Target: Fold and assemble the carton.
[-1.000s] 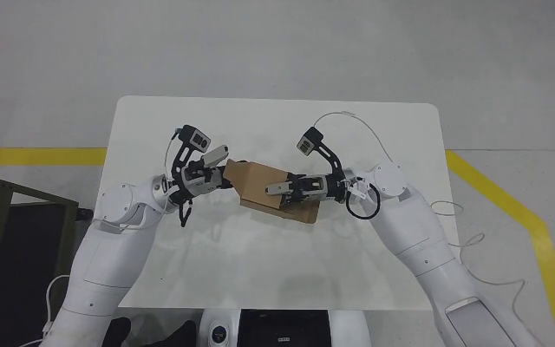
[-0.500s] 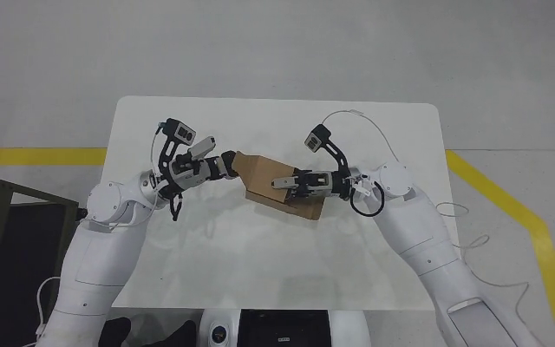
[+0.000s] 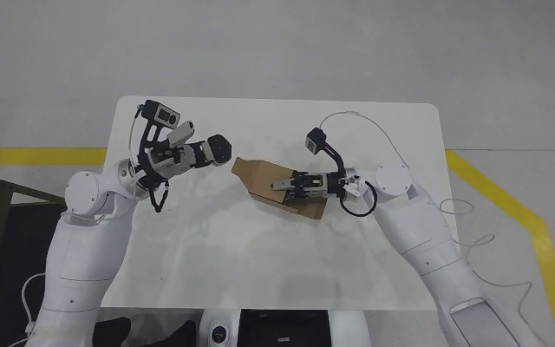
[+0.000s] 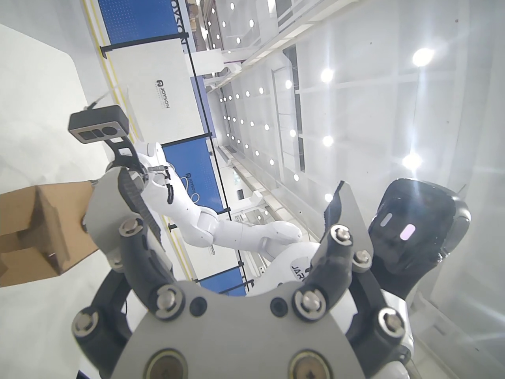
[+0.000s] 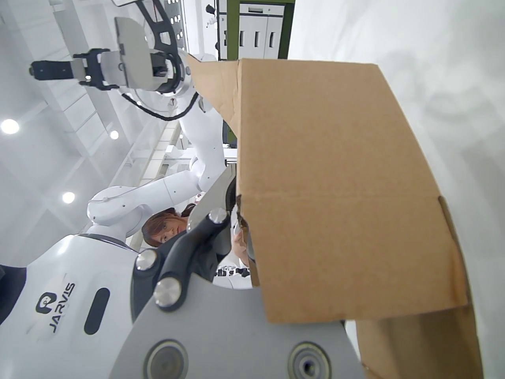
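Right gripper (image 3: pixel 282 185) pinches one wall of the carton (image 3: pixel 264 176), we judge: its wrist view shows one finger lying along the outside of the panel, while the opposite finger is hidden behind the cardboard. We find the carton only partly formed, with the flaps at its far end loose and unfolded. Whether its underside touches the table (image 3: pixel 260 278) beneath it, we cannot tell. Left gripper (image 3: pixel 222 147) hovers just beside that free end, apart from the cardboard, with its fingers spread wide and nothing between them. We note three risks. First, a hold on a single wall leaves the carton free to pivot or to collapse flat if the far end is pushed. Second, a push that lands off the score line could crease the panel rather than fold the flap. Third, a spread finger catching the flap's edge could drag the wall out of the pinch or tear the corner. We recommend that the far end be met squarely, with the held wall kept braced.
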`<action>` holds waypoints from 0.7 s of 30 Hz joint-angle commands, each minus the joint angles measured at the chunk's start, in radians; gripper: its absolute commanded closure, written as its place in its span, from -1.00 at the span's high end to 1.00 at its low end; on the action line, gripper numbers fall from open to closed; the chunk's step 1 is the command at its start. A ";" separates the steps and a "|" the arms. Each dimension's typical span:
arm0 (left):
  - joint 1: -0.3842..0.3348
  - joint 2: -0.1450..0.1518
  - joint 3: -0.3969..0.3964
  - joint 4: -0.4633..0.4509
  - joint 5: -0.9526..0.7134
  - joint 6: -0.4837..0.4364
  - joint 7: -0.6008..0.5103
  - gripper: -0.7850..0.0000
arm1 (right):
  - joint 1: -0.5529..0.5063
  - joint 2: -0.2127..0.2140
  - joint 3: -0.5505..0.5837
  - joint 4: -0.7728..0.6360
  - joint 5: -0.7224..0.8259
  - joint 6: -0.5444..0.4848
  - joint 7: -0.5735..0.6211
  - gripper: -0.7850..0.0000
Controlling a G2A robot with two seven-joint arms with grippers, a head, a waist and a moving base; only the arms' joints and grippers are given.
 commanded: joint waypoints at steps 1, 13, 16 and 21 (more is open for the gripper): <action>-0.006 -0.001 0.020 -0.001 0.005 0.017 -0.003 1.00 | 0.000 0.000 -0.003 -0.006 -0.005 0.003 -0.001 -1.00; -0.044 0.000 0.065 0.073 0.136 0.005 -0.003 1.00 | -0.003 0.000 -0.007 -0.035 0.010 -0.002 0.000 -1.00; -0.040 0.003 0.056 0.083 0.156 0.003 -0.011 1.00 | -0.002 0.002 -0.003 -0.037 0.012 -0.004 -0.001 -1.00; -0.027 0.009 0.043 0.092 0.190 0.000 -0.020 1.00 | -0.002 0.004 0.003 -0.045 0.017 -0.006 -0.001 -1.00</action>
